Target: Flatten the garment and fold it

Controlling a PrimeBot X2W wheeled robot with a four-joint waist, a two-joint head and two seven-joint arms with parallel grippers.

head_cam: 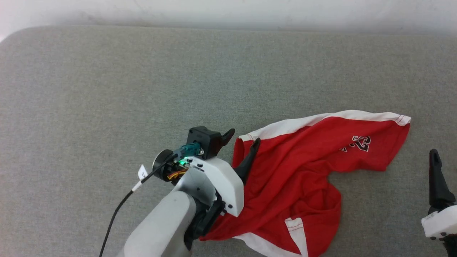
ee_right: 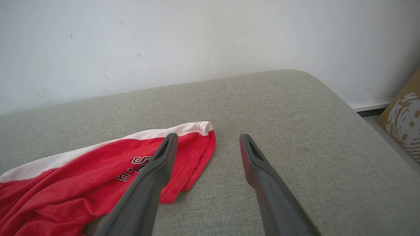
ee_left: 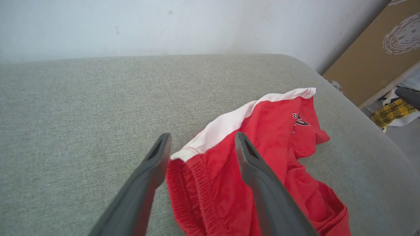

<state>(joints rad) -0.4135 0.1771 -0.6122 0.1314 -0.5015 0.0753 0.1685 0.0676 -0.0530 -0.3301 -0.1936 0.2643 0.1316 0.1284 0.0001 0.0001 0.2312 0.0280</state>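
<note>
Surface [head_cam: 107, 89]: grey woven fabric with rounded corners; its far edge meets a pale wall [head_cam: 228, 10].
Garment [head_cam: 292, 171]: red shorts lying crumpled on the right half of the surface, running from mid-depth down to the near edge.
Garment, far edge: a white stripe [head_cam: 321, 121] runs along it to the right-hand tip.
Garment, print: a dark, white-outlined "23" [head_cam: 360, 142] near the right-hand tip, partly lost in a fold.
Garment, left end: a gathered elastic waistband [ee_left: 197, 177], rumpled; a second white stripe shows at the near edge.
Left gripper [head_cam: 242, 139]: at the garment's left end, with one finger over the red cloth and the other over bare grey.
Left jaws: spread wide, gripping nothing; the waistband corner lies below the gap. I cannot tell whether a fingertip touches the cloth.
Right gripper [ee_right: 208, 136]: at the right side of the surface, just beside the garment's right-hand tip.
Right jaws: spread wide and empty, mostly over bare surface.
Beyond the right edge: a brown cardboard panel [ee_left: 370, 62] with a white print leans against the wall.
</note>
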